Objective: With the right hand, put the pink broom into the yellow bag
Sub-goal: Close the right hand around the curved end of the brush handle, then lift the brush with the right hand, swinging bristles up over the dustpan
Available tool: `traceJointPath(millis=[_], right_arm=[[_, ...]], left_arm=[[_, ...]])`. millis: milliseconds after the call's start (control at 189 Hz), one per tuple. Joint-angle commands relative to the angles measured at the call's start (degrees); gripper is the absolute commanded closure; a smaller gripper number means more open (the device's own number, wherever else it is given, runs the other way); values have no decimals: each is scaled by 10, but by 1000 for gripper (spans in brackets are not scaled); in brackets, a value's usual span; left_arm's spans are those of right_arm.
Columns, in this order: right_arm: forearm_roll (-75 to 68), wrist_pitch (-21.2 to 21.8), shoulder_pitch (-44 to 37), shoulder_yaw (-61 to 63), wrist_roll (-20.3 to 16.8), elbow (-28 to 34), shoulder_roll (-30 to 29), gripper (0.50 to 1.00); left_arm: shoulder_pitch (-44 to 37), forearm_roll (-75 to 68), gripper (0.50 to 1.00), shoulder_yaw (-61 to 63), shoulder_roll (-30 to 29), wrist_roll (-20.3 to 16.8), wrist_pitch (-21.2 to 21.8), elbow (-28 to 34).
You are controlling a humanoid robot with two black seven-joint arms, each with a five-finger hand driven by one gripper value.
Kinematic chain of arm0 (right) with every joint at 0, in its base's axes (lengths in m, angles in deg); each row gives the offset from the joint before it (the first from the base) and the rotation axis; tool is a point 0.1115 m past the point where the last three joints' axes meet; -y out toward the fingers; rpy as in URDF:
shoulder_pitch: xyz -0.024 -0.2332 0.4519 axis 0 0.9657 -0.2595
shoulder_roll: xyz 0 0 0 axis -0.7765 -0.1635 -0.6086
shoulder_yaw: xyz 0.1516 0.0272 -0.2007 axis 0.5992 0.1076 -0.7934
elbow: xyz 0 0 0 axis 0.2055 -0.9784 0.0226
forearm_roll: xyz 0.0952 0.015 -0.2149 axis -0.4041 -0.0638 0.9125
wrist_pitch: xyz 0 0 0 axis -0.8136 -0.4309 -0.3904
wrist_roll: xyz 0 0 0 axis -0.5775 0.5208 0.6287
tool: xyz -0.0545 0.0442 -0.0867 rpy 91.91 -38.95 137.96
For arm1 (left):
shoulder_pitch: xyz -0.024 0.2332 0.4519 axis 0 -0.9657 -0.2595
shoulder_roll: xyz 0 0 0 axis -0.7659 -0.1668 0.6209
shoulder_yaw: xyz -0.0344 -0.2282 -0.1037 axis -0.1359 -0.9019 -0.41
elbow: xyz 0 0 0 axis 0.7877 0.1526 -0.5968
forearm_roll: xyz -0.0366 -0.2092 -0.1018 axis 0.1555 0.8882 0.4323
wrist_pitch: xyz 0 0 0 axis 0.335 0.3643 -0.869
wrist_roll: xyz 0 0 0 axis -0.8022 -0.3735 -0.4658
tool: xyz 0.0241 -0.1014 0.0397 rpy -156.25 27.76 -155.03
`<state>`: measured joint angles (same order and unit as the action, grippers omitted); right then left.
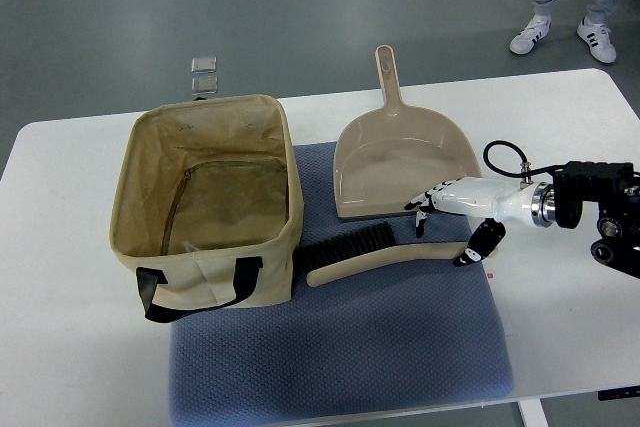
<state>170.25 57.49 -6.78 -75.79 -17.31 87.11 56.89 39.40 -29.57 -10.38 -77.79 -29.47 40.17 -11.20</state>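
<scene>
A white table (80, 367) is carrying a blue-grey mat (340, 357) that is covering its middle and near part. On the mat's far right, a pink dustpan (400, 172) is lying flat with its handle pointing toward the table's far edge and its open mouth facing the near edge. To its left, the yellow bag (210, 202) is standing open, its black strap handle hanging down on the near side; it is sitting partly on the mat's left edge and partly on bare table. Two small clear blocks (205, 74) are resting beyond the table's far edge, and a person's legs and white shoes (565, 35) are showing on the floor at the far right.

The pink broom (375, 257) is lying on the mat just in front of the dustpan's mouth. Its long axis is running roughly left to right, tilted slightly, with the dark bristled head pointing toward the bag's near right corner and the handle end pointing right.

The right hand (462, 217) is reaching in over the table's right edge, hovering above the broom's handle end, its fingers loosely spread and gripping nothing. Whether the thumb is touching the handle cannot be told.
</scene>
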Motion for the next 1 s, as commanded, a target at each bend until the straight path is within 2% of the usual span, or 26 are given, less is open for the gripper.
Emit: traceJointPath(millis=[0, 148, 217, 354, 402, 460, 507, 671, 745, 766, 835, 872, 994], right_arm=[[12, 0, 4, -1, 0, 0, -3, 576], [18, 0, 6, -1, 0, 1, -4, 599], [20, 0, 7, -1, 1, 1, -4, 666], [22, 1, 7, -1, 2, 2, -4, 718], [22, 1, 7, -1, 3, 2, -4, 769], [22, 1, 7, -1, 4, 3, -4, 797], [22, 1, 7, -1, 5, 3, -3, 850], [22, 1, 6, -1, 6, 6, -3, 891], [22, 2, 6, -1, 6, 7, -3, 922], [22, 2, 6, -1, 6, 7, -2, 950], [22, 2, 6, -1, 10, 7, -2, 965], [22, 2, 6, -1, 14, 7, -2, 993], [22, 2, 8, -1, 22, 7, -3, 1000]], left_arm=[[0, 0, 500, 0, 0, 0, 0, -1], [0, 0, 500, 0, 0, 0, 0, 0], [0, 0, 500, 0, 0, 0, 0, 0], [0, 0, 500, 0, 0, 0, 0, 0], [0, 0, 500, 0, 0, 0, 0, 0], [0, 0, 500, 0, 0, 0, 0, 0], [0, 0, 500, 0, 0, 0, 0, 0], [0, 0, 500, 0, 0, 0, 0, 0], [0, 0, 500, 0, 0, -1, 0, 0], [0, 0, 500, 0, 0, 0, 0, 0], [0, 0, 500, 0, 0, 0, 0, 0], [0, 0, 500, 0, 0, 0, 0, 0], [0, 0, 500, 0, 0, 0, 0, 0]])
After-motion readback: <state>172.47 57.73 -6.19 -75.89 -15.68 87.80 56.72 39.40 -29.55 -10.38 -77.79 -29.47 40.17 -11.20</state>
